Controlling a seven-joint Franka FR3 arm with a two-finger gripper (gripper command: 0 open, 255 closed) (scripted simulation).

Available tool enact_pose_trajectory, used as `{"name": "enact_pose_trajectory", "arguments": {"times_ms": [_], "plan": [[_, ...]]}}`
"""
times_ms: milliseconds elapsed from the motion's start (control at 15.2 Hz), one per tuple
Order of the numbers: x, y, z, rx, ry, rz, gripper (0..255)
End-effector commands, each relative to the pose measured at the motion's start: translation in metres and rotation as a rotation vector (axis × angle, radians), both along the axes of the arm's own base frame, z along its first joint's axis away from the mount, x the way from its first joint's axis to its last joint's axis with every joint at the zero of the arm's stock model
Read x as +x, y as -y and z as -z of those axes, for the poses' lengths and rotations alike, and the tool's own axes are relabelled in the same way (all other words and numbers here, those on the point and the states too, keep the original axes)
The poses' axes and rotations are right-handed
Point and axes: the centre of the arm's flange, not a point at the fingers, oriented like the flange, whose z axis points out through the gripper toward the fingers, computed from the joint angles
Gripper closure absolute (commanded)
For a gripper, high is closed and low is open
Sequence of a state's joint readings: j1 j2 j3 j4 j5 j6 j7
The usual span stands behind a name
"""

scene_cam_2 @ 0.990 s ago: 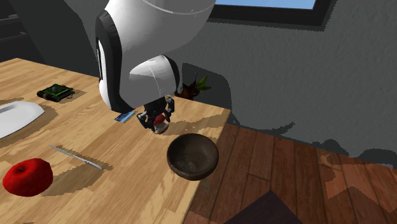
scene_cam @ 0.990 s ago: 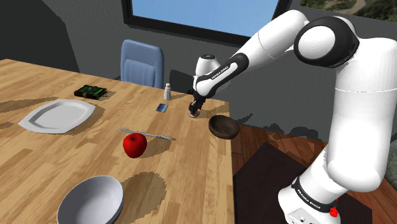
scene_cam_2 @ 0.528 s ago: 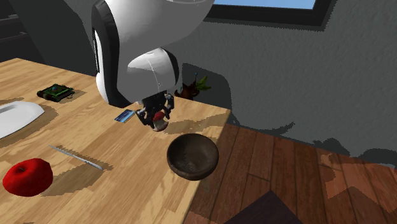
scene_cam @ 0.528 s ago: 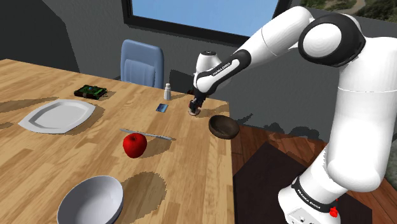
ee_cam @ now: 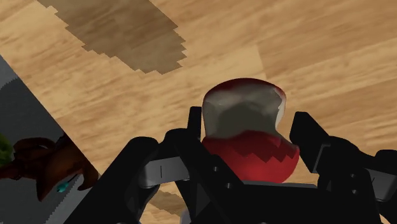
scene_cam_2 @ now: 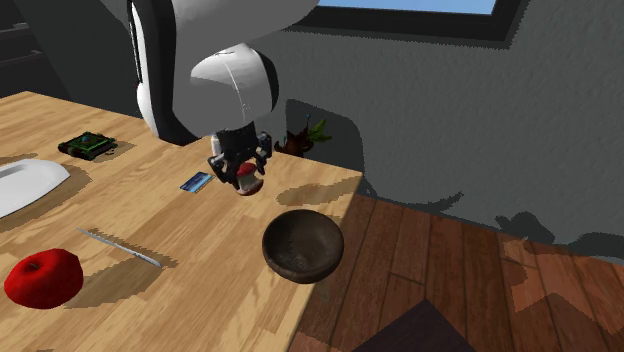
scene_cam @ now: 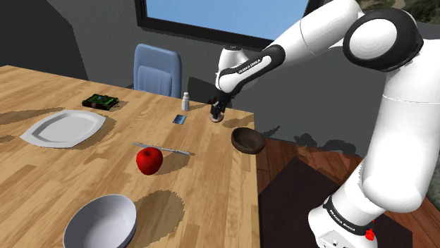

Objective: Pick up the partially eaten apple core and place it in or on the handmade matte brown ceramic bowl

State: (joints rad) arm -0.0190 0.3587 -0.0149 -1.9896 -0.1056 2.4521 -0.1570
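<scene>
The apple core (ee_cam: pixel 245 130), red at its ends with a pale bitten middle, is clasped between my two black fingers. My gripper (scene_cam: pixel 216 111) holds it in the air above the wooden table (scene_cam: pixel 84 176), near the far corner. In the second exterior view the core (scene_cam_2: pixel 246 181) hangs under the gripper (scene_cam_2: pixel 243 172), clear of the tabletop. The dark brown bowl (scene_cam: pixel 248 139) sits at the table's edge, to the shoulder view's right of the gripper and lower; in the second exterior view the bowl (scene_cam_2: pixel 303 246) overhangs that edge.
On the table lie a whole red apple (scene_cam: pixel 149 160), a knife (scene_cam: pixel 163 149), a white plate (scene_cam: pixel 62 128), a white bowl (scene_cam: pixel 101 222), a small blue card (scene_cam: pixel 180 119), a salt shaker (scene_cam: pixel 186 101) and a green-black item (scene_cam: pixel 99 101). A blue chair (scene_cam: pixel 156 68) stands behind.
The gripper has risen with the apple core in it, lifting the core higher off the table. The bowl and the other objects have stayed in place.
</scene>
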Motion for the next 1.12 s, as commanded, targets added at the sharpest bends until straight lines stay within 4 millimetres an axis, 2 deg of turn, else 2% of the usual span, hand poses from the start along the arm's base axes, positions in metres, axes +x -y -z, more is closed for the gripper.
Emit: {"name": "enact_pose_trajectory", "arguments": {"times_ms": [0,660,1056], "plan": [[0.000,0.000,-0.011,0.000,0.000,0.000,255],[0.000,0.000,-0.063,0.000,0.000,0.000,255],[-0.077,0.020,-0.064,0.000,0.000,0.000,255]]}}
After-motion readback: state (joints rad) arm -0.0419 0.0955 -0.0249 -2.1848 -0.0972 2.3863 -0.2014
